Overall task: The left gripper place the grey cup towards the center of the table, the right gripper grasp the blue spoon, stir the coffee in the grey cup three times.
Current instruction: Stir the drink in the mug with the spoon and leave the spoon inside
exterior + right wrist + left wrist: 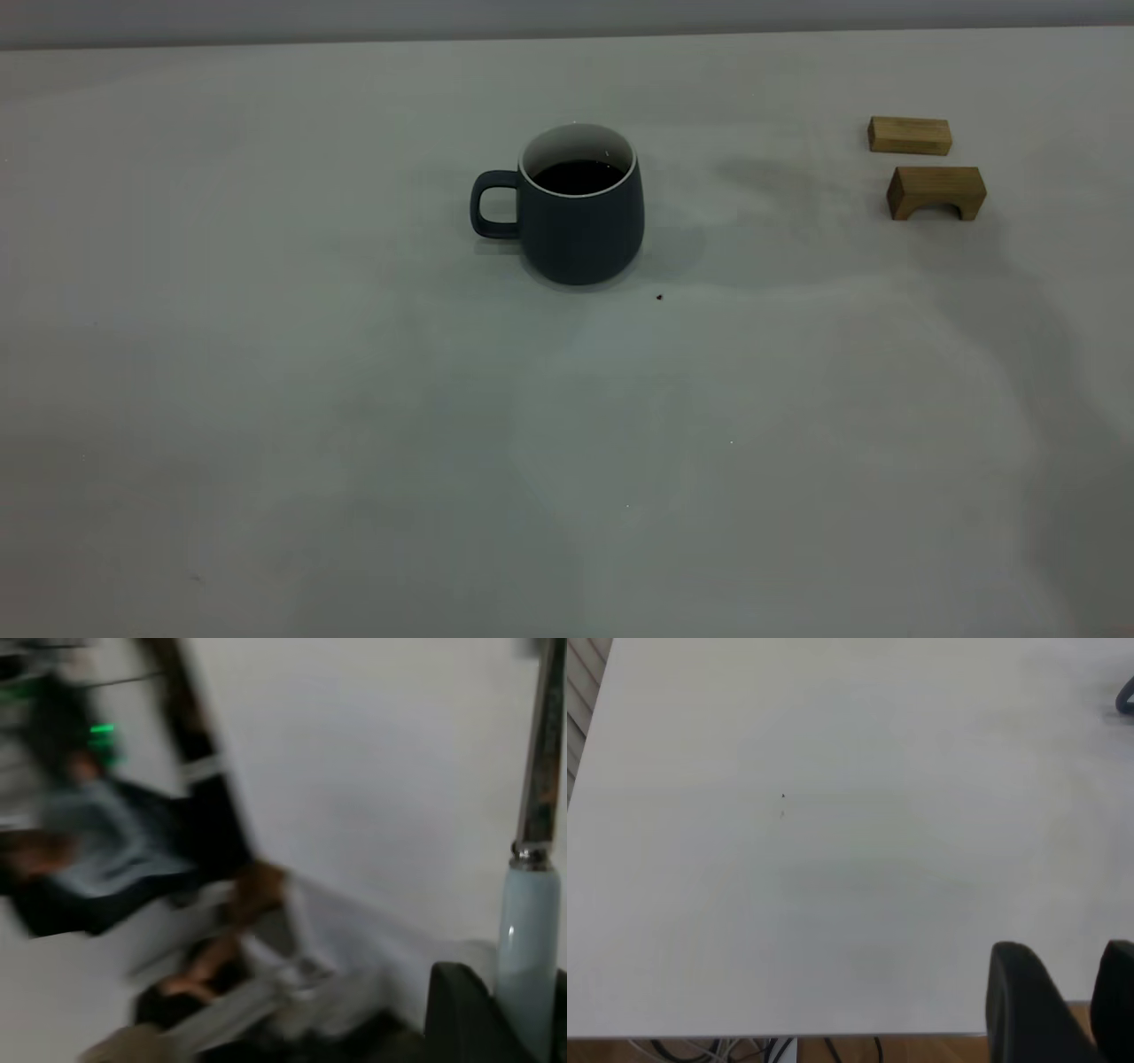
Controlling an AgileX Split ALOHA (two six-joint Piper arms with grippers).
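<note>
Off-white counter (354, 443) bears a grey cup (580, 230) of dark coffee (578, 177); right pincer (514, 1010) grips the pale-blue spoon (530, 939); left pincer (1063, 1001) slightly parted, empty

The grey cup (580, 208) stands upright on the counter (354, 425) near the middle of the exterior view, its handle turned to that view's left, with the coffee (578, 176) inside it. A tiny speck (659, 297) lies on the counter just in front of the cup and slightly to its right. Well apart, at the far right, two wooden blocks sit one behind the other: the flat block (909, 136) at the back, the arched block (936, 192) just in front of it.
</note>
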